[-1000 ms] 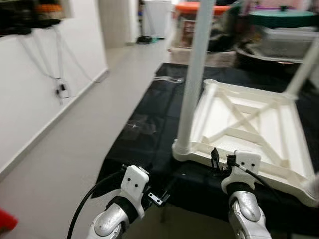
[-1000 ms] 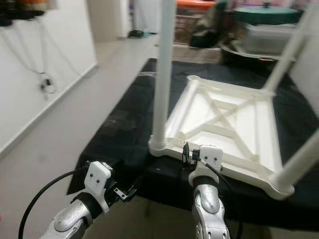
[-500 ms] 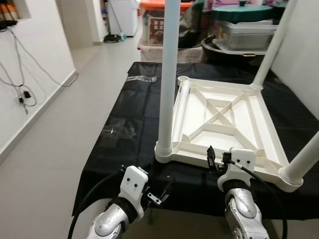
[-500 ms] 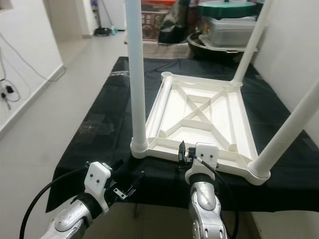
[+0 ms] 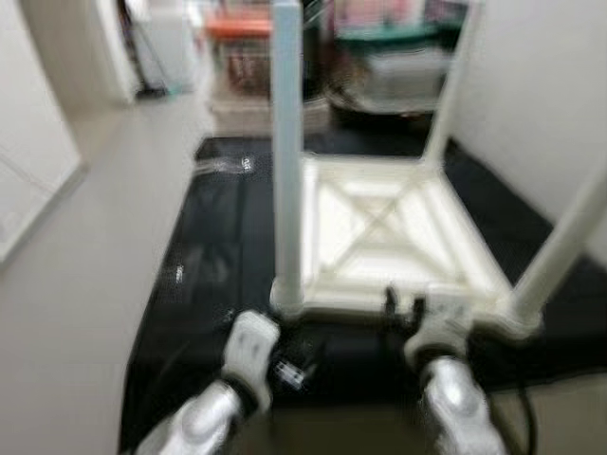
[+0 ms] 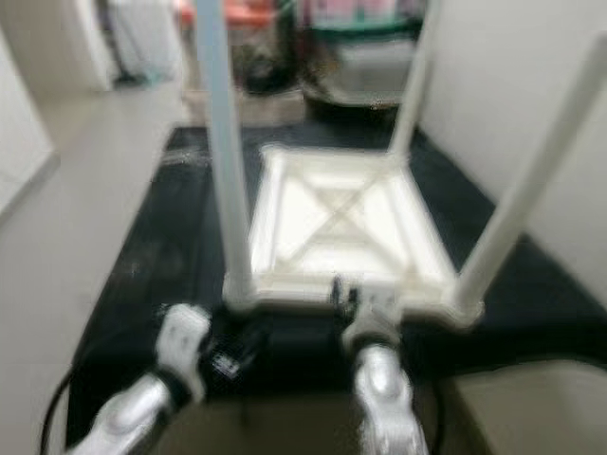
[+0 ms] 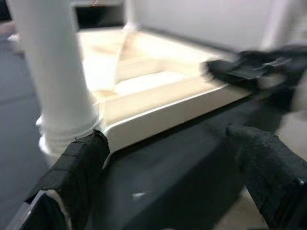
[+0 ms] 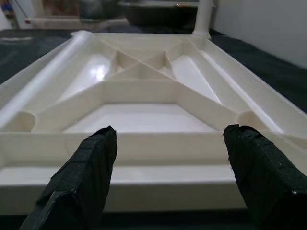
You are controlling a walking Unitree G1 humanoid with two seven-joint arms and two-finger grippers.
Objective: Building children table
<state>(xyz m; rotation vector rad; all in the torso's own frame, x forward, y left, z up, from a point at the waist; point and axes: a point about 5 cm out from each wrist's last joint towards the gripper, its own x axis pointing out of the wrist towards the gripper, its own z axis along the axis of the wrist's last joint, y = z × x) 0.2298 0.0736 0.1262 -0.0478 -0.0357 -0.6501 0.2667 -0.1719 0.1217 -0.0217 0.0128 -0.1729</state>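
Tabletop (image 5: 379, 232) lies upside down on the bench (image 5: 204, 284), long axis toward 12 o'clock, near rim dead ahead of the spread, empty right hand (image 8: 168, 167); the left hand (image 7: 163, 177), likewise spread, faces the near-left leg (image 5: 287, 161).

Both head views are smeared by motion blur. The three upright legs of the upside-down children's table (image 6: 332, 223) run out past the top or right edge, so their ends cannot be seen. The storage bins (image 5: 379, 66) behind it are only coloured smudges. The left claw (image 5: 303, 355) and right claw (image 5: 403, 303) are too blurred there to read their fingers. In the left wrist view, the near leg (image 7: 53, 72) is cut off at the top, and the dark shape at the far right is too blurred to identify.
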